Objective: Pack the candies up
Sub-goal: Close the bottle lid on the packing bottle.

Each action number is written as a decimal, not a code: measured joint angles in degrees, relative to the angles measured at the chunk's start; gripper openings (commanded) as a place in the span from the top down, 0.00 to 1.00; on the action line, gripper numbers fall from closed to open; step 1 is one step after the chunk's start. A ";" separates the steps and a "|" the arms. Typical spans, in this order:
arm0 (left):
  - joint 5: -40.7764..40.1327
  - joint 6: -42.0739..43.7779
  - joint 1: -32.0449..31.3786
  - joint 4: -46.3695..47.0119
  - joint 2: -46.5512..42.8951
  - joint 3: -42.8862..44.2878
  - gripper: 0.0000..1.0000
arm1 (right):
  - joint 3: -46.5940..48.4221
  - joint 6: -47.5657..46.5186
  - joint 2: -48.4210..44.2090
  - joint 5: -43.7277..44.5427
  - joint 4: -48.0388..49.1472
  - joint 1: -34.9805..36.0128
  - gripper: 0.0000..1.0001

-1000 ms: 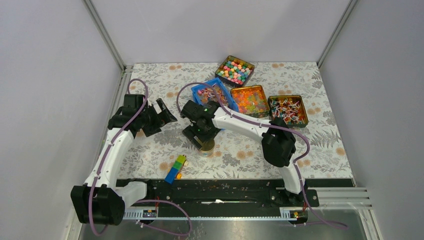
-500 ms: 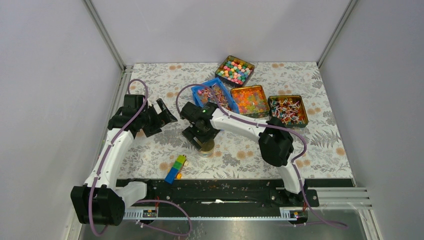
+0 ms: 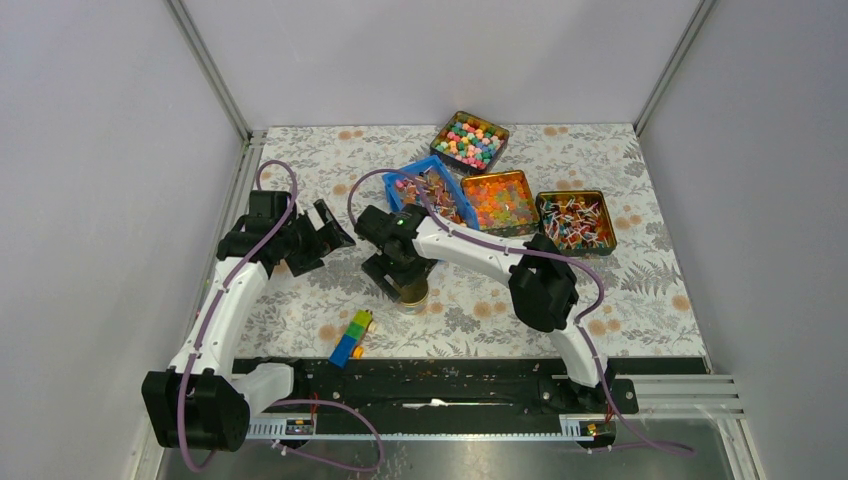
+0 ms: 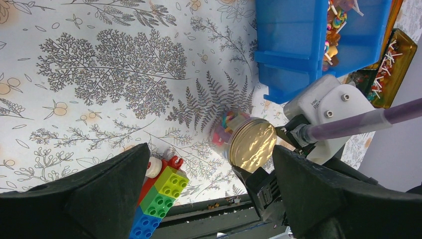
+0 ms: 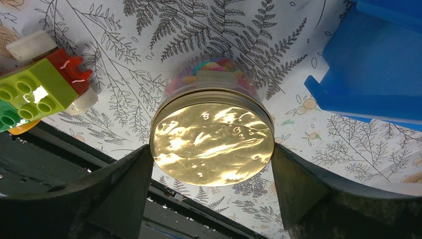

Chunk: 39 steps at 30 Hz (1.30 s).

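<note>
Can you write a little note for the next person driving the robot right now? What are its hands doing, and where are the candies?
Left gripper: open and empty, hovering over the tablecloth to the jar's left.
Right gripper: closed on the gold lid, one finger against each side.
Candies: some are inside the jar, which stands upright. More are in the blue bin behind it.
Done: the jar has candies in it and the lid sits on top.
Left: I can't tell whether the lid is tight. It probably needs tightening before the right gripper lets go.
</note>
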 measured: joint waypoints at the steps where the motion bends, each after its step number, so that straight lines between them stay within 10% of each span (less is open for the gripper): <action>1: 0.00 0.00 0.00 0.00 0.00 0.00 0.02 | -0.02 0.00 0.00 0.00 0.00 0.00 0.24; 16: 0.00 -0.22 0.00 0.07 0.00 0.00 0.02 | -8.28 0.24 -4.52 0.00 8.00 0.02 0.01; 39: 9.40 -1.88 -0.90 9.55 5.79 -9.44 0.02 | -18.38 -0.35 -14.60 -8.22 7.56 -3.58 0.00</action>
